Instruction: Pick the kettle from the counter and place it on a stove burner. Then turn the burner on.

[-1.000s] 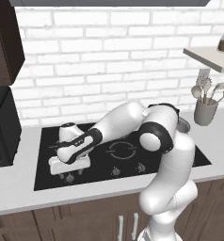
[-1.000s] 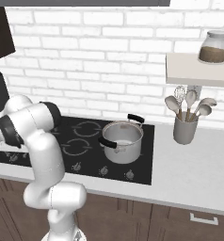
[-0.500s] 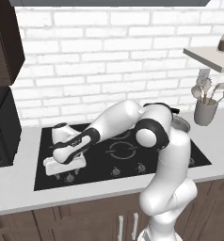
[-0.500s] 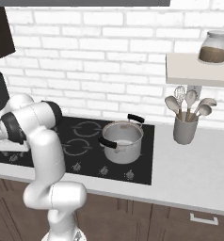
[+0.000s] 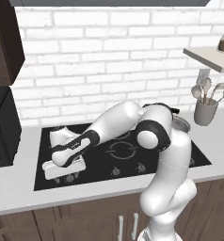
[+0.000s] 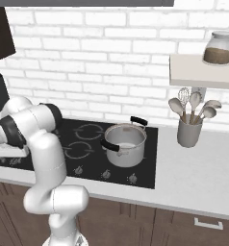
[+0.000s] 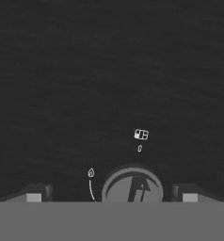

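The gripper (image 7: 111,196) has swung left and down to the cooktop's (image 5: 100,164) front edge, jaws wide and empty astride a knob (image 7: 132,186), likely for switching on; the kettle's whereabouts I cannot tell

Ahead of me a steel pot (image 6: 124,143) with two black handles sits on the black cooktop (image 6: 144,158). Further right, a grey cup of utensils (image 6: 189,131) stands below a shelf (image 6: 198,74) that carries a jar (image 6: 218,48). Close below me lies a round knob (image 7: 132,186).
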You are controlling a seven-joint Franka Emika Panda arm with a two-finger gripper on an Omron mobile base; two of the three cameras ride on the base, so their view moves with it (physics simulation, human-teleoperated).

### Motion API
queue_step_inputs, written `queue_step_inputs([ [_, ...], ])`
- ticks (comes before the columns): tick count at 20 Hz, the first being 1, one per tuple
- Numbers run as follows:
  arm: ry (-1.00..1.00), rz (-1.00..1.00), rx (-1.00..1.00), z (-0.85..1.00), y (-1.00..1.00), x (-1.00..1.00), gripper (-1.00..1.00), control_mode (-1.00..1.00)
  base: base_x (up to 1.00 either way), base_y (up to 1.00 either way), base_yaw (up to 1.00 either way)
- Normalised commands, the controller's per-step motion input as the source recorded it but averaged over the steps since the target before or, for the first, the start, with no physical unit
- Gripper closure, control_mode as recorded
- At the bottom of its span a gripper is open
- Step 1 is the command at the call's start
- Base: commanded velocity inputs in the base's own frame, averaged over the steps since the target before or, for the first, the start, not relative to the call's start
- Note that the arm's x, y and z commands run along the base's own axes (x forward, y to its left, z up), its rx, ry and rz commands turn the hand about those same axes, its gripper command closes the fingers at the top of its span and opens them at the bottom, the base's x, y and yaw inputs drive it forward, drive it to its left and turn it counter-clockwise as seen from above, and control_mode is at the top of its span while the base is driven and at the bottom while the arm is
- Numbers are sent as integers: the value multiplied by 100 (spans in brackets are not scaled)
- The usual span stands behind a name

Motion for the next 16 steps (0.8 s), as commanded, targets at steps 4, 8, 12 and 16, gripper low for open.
queue_step_inputs([
  [4,0,0,0,0,-1,-3,-100,-100,0,0,0],
  [8,0,0,0,0,0,5,-100,-100,0,0,0],
  [12,-2,1,0,-1,-7,0,-100,-100,0,0,0],
  [16,-1,1,0,0,-6,0,-100,-100,0,0,0],
])
